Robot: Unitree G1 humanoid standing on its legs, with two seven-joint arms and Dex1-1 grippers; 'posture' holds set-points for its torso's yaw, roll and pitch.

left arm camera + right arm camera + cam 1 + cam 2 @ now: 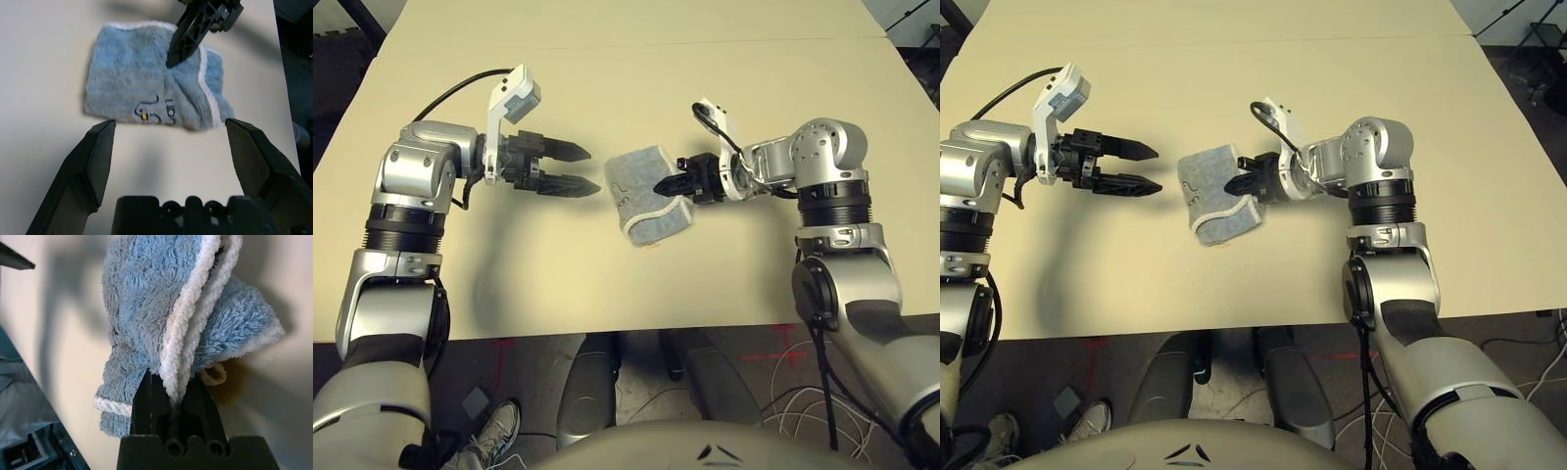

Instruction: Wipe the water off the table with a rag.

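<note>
The grey-blue rag with white edging lies folded in the middle of the beige table. My right gripper is shut on the rag's right edge, and the right wrist view shows the cloth bunched and lifted between the fingers. My left gripper hovers open just left of the rag with nothing in it; its fingers are spread wide in front of the cloth. A tan-brown wet patch shows on the table beside the rag's lifted edge. Any other water is hidden.
A thin seam crosses the far part of the table. The front edge is close to the arms. Below it, a person's shoe and loose cables are on the floor. Bare tabletop lies on all sides of the rag.
</note>
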